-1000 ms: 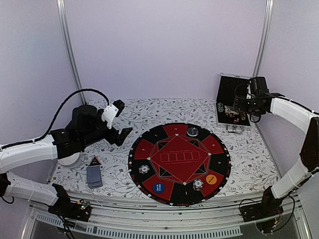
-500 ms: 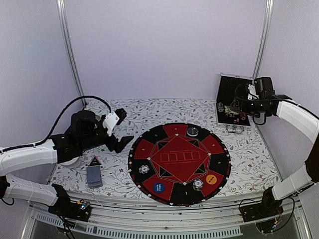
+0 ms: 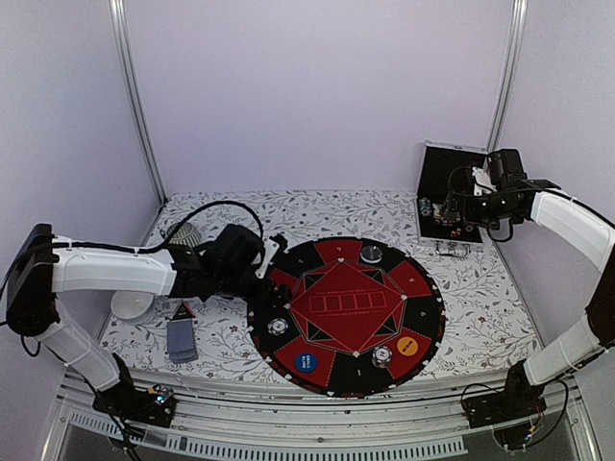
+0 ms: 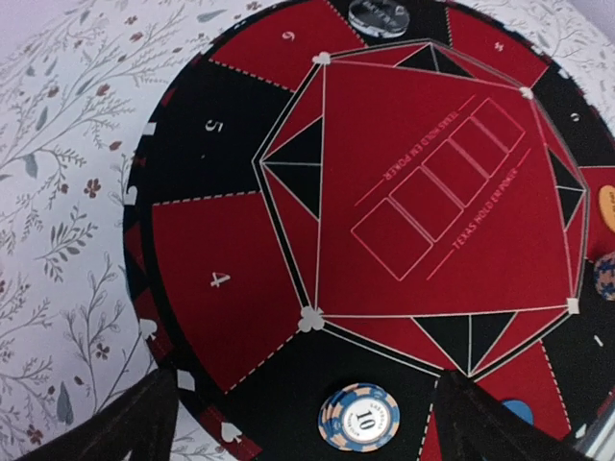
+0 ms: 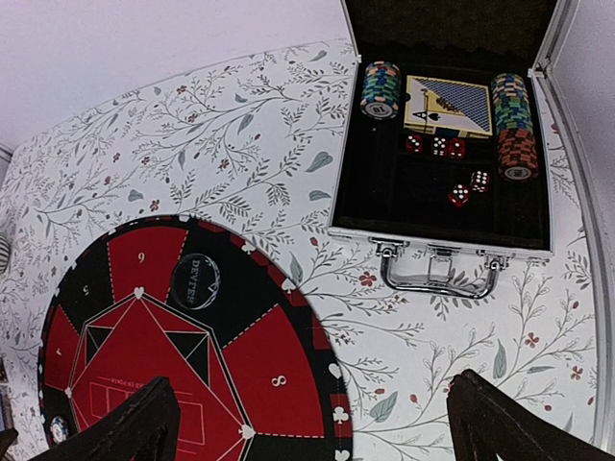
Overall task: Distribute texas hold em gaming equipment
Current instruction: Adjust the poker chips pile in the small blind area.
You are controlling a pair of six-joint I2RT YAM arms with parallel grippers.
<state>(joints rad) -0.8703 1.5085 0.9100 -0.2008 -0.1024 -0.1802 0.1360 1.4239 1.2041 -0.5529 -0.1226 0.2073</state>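
Hovering: left gripper (image 4: pixel 312 421) above mat (image 4: pixel 432 192), right gripper (image 5: pixel 317 427) near case (image 5: pixel 384 202).

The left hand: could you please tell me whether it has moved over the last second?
Yes. The left hand has swung right, from over the floral tablecloth to the left edge of the round red-and-black poker mat.

orange disc (image 4: pixel 607 207): cut by right edge | blue disc (image 4: pixel 520 411): half behind finger (image 4: pixel 471 432) | mat (image 5: pixel 279 384): cut by bottom edge
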